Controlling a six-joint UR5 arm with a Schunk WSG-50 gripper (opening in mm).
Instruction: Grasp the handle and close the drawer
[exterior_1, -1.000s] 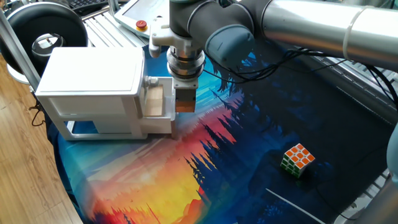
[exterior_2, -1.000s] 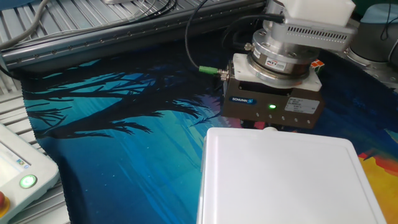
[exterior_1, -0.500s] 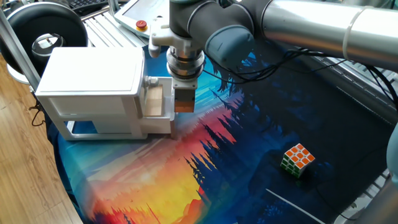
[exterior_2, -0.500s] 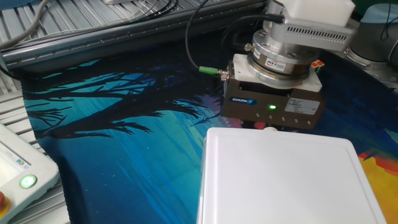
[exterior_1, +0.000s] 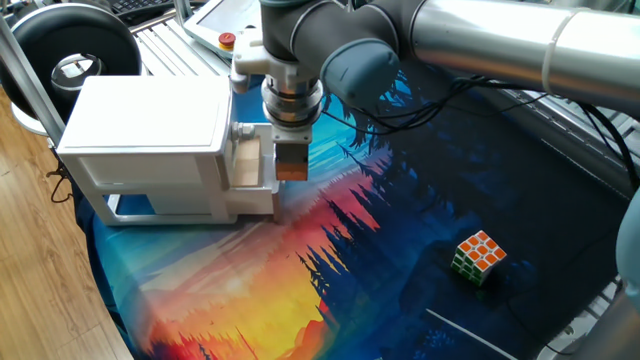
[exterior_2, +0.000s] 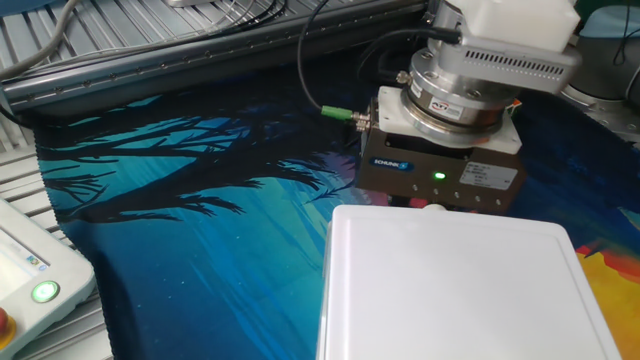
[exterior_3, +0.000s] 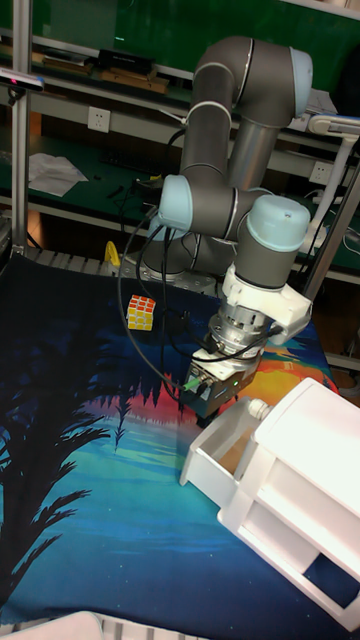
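The white drawer (exterior_1: 254, 162) sticks partly out of the white cabinet (exterior_1: 150, 130), showing its wood-coloured inside. My gripper (exterior_1: 288, 174) points down, right against the drawer's front panel. The handle is hidden behind the gripper in every view. In the tall fixed view the drawer (exterior_3: 222, 452) is open towards the gripper (exterior_3: 208, 402), whose fingertips sit at the panel's outer face. Whether they are closed on anything does not show. In the other fixed view only the gripper's housing (exterior_2: 440, 172) shows, above the cabinet top (exterior_2: 450, 290).
A pale round knob (exterior_1: 243, 130) projects from the cabinet above the drawer. A Rubik's cube (exterior_1: 478, 256) lies on the colourful cloth to the right. A black round device (exterior_1: 75, 45) and a pendant with a red button (exterior_1: 228, 41) sit behind the cabinet.
The gripper and arm have shifted slightly towards the cabinet. The drawer still stands partly open.
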